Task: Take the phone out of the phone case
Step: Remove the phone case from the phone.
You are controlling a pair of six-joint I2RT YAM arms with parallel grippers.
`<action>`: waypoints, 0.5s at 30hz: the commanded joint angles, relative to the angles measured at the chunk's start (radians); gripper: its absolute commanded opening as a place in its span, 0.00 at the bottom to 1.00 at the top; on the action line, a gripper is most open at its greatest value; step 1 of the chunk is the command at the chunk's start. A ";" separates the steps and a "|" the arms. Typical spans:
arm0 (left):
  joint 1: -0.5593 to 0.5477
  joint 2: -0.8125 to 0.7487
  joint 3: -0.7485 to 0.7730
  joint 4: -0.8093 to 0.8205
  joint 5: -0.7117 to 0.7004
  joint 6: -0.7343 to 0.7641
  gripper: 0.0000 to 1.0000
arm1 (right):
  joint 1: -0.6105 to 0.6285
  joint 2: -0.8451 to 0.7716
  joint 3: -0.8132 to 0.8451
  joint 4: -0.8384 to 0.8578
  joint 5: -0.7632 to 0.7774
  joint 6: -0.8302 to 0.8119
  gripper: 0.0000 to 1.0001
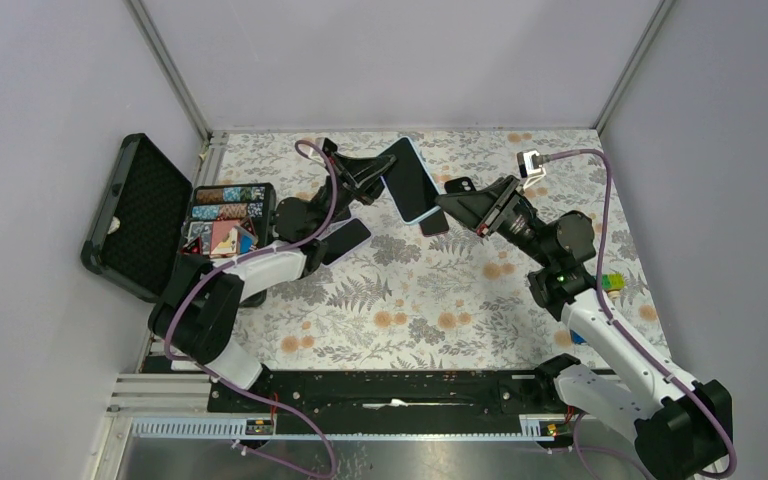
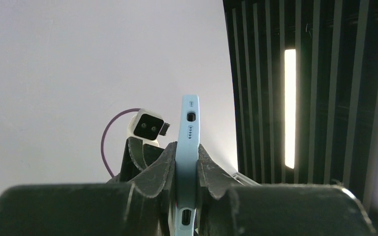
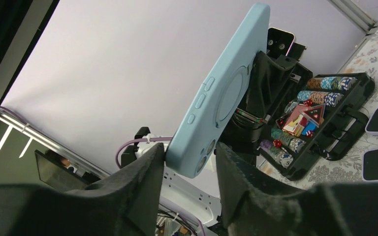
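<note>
The phone (image 1: 408, 178), black screen up, sits inside a light blue phone case (image 3: 221, 98) and is held tilted in the air above the table. My left gripper (image 2: 187, 169) is shut on the case's front and back near the charging port end. My right gripper (image 3: 191, 152) is open around the camera corner of the case. Its left finger (image 3: 147, 167) touches the case's edge, and its right finger (image 3: 231, 167) stands a little apart from the back. From above, the right gripper (image 1: 450, 205) meets the phone's lower right corner.
An open black box of poker chips and cards (image 1: 225, 215) stands at the left with its lid (image 1: 140, 215) laid back. Four other phones lie on the floral cloth (image 1: 345, 240) (image 1: 436, 222). A small coloured block (image 1: 612, 283) lies at the right. Walls enclose three sides.
</note>
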 commanded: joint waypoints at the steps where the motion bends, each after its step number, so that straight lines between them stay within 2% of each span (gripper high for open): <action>1: 0.010 -0.069 0.006 0.103 0.004 -0.017 0.00 | 0.008 -0.017 0.005 0.040 0.038 0.012 0.46; 3: 0.010 -0.069 0.006 0.103 0.006 -0.016 0.00 | 0.008 -0.013 0.009 0.040 0.033 0.012 0.38; 8: 0.010 -0.075 0.011 0.103 0.007 -0.016 0.00 | 0.007 0.020 0.012 0.111 0.006 0.049 0.09; 11: 0.009 -0.085 -0.004 0.103 -0.017 -0.021 0.00 | 0.008 0.054 0.001 0.206 -0.001 0.119 0.01; 15: 0.009 -0.087 0.000 0.105 -0.022 -0.033 0.00 | 0.008 0.088 0.006 0.228 -0.007 0.174 0.00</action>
